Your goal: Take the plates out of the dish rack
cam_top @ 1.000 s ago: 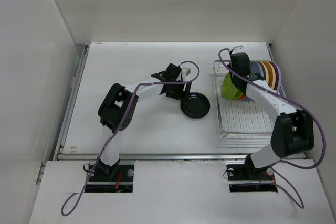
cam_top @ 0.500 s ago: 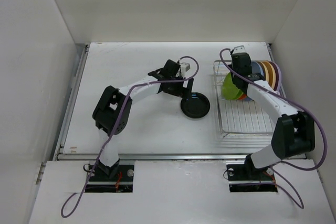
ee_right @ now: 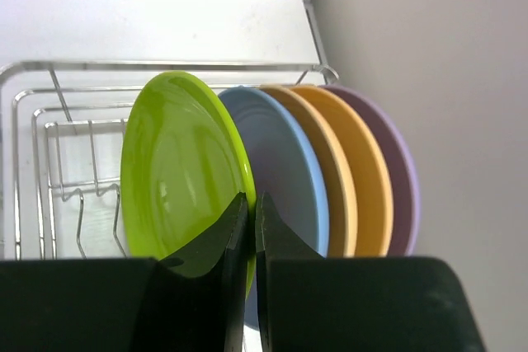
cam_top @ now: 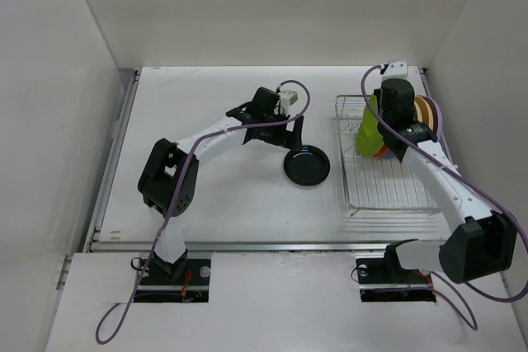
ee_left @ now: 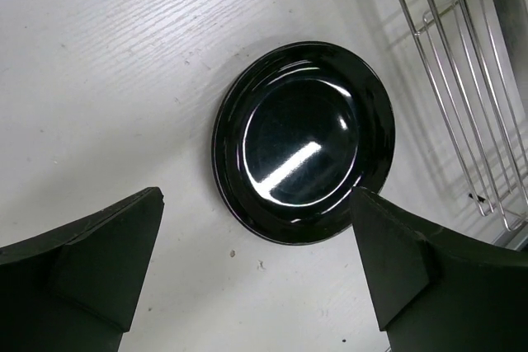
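Note:
A black plate (cam_top: 307,166) lies flat on the table left of the dish rack (cam_top: 388,191); it also shows in the left wrist view (ee_left: 304,142). My left gripper (cam_top: 290,136) hovers over its far edge, open and empty (ee_left: 257,204). My right gripper (ee_right: 252,199) is shut on the rim of the lime green plate (ee_right: 177,179), which stands on edge at the rack's back (cam_top: 367,128). Behind it stand a light blue plate (ee_right: 285,171), a tan plate (ee_right: 334,179), an orange plate (ee_right: 367,179) and a lavender plate (ee_right: 404,187).
The rack's silver wires (ee_right: 49,72) curve up at the back left. The right wall (ee_right: 429,55) is close beside the lavender plate. White walls enclose the table (cam_top: 206,195) on three sides.
My right gripper has risen and swung, turning the lime green plate more edge-on and higher at the rack's back. My left arm has drawn back slightly from the black plate, which stays put.

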Controlling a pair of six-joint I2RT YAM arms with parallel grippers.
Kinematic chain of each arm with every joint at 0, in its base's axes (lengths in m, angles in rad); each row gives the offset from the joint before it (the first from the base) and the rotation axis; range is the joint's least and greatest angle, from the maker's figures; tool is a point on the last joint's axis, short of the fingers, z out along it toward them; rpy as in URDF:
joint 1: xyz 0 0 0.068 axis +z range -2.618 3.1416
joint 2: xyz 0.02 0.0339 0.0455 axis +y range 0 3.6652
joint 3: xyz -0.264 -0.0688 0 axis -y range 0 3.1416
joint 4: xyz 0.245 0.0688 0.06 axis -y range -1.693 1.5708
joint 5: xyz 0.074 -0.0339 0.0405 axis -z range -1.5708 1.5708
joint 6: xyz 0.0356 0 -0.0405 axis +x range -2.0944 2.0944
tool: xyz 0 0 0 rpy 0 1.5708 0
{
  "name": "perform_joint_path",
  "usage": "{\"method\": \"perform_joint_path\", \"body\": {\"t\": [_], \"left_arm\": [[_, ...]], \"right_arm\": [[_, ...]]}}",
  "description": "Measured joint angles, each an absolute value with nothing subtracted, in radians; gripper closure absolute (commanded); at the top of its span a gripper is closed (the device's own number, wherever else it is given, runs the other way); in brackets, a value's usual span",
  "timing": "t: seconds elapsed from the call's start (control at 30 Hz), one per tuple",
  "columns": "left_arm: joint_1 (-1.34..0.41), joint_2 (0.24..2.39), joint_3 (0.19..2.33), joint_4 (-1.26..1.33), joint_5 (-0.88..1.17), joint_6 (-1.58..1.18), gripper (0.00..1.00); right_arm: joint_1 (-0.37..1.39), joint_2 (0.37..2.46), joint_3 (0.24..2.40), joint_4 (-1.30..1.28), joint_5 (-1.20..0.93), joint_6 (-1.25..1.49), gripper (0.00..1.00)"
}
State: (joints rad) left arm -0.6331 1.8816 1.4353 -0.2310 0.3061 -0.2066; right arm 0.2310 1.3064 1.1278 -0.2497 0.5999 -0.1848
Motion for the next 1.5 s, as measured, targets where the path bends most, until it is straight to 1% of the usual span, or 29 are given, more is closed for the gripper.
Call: {"method": "perform_joint_path", "body": {"t": [0.1,0.2,0.33,0.43,0.47,0.63,0.67,0.8,0.83,0.97,1.07,1.1,1.23,1.27,1.33,1.37,1.47,1.5], "left_arm": [[-0.633,1.877,1.435,-0.228,0.347,-0.204,0.05],[-0.633,1.851,1.428,-0.214,0.409,-0.196,0.06],[-0.633,1.792,1.411,-0.18,0.491,-0.187,0.07],[-0.633,1.756,1.402,-0.154,0.529,-0.181,0.12],[-0.633,1.751,1.402,-0.148,0.54,-0.18,0.12],[-0.633,1.749,1.397,-0.136,0.574,-0.176,0.23],[-0.633,1.749,1.396,-0.135,0.576,-0.175,0.28],[-0.633,1.749,1.395,-0.134,0.585,-0.17,0.4],[-0.633,1.749,1.395,-0.134,0.588,-0.169,0.46],[-0.633,1.749,1.395,-0.132,0.598,-0.165,0.58],[-0.633,1.749,1.395,-0.131,0.602,-0.165,0.61],[-0.633,1.749,1.395,-0.131,0.603,-0.165,0.63],[-0.633,1.749,1.394,-0.133,0.617,-0.165,0.81],[-0.633,1.749,1.394,-0.135,0.618,-0.164,0.9],[-0.628,1.749,1.393,-0.143,0.632,-0.166,0.98],[-0.624,1.749,1.393,-0.147,0.644,-0.167,1.0],[-0.613,1.749,1.393,-0.149,0.678,-0.167,1.0],[-0.611,1.749,1.393,-0.151,0.683,-0.167,1.0]], "right_arm": [[0.241,1.251,1.108,-0.231,0.589,-0.189,1.0],[0.244,1.185,1.102,-0.229,0.524,-0.182,1.0],[0.244,1.119,1.102,-0.232,0.367,-0.155,1.0],[0.244,1.112,1.102,-0.24,0.244,-0.137,1.0],[0.244,1.114,1.102,-0.249,0.197,-0.133,1.0],[0.244,1.137,1.102,-0.311,-0.031,-0.115,1.0],[0.244,1.14,1.102,-0.324,-0.078,-0.111,1.0],[0.244,1.149,1.102,-0.355,-0.203,-0.106,1.0],[0.244,1.149,1.102,-0.36,-0.23,-0.105,1.0],[0.244,1.15,1.102,-0.369,-0.322,-0.104,1.0],[0.244,1.159,1.103,-0.372,-0.386,-0.105,1.0],[0.244,1.164,1.103,-0.374,-0.404,-0.105,1.0],[0.244,1.188,1.103,-0.382,-0.446,-0.107,1.0],[0.244,1.194,1.103,-0.384,-0.45,-0.11,1.0],[0.241,1.199,1.103,-0.393,-0.453,-0.122,1.0],[0.241,1.201,1.103,-0.395,-0.453,-0.13,1.0],[0.241,1.203,1.103,-0.396,-0.454,-0.142,0.99],[0.241,1.203,1.103,-0.396,-0.455,-0.144,0.97]]}}
